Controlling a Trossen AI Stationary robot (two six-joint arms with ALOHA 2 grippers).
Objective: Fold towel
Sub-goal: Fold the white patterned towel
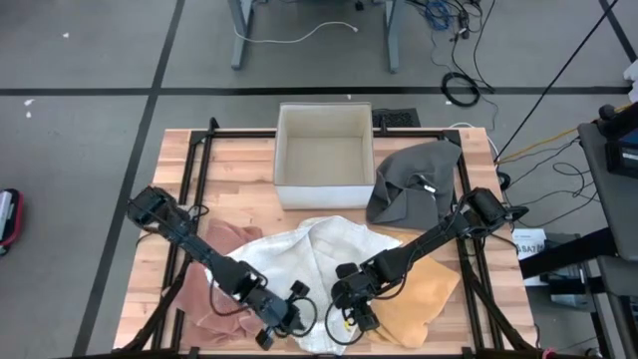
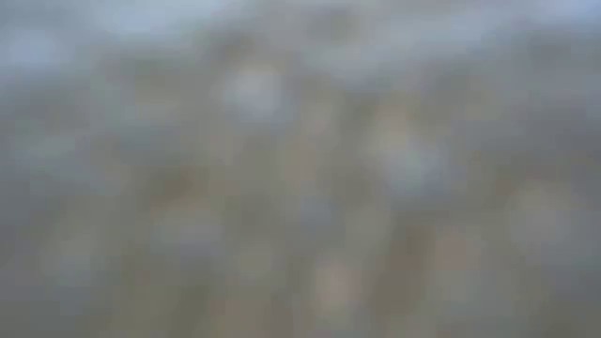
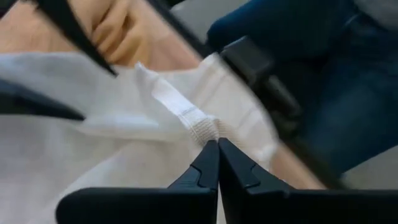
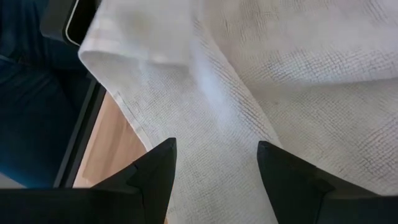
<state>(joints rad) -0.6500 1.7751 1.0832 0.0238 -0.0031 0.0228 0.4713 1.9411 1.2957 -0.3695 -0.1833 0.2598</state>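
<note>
Pinching: the left gripper is clamped tight on the hemmed corner of the white towel at the table's near edge.
Towel: rumpled, spread across the near middle of the wooden table, its edge close to the front rail.
Right gripper: jaws half open, poised just above the white weave beside the left gripper, gripping nothing.
Neighbours: a pink cloth lies under the left arm, a yellow cloth under the right arm, a grey cloth beside the white box.
Beyond the edge: a person's blue-clad leg shows close to the table.
Low view: blurred beyond reading.
</note>
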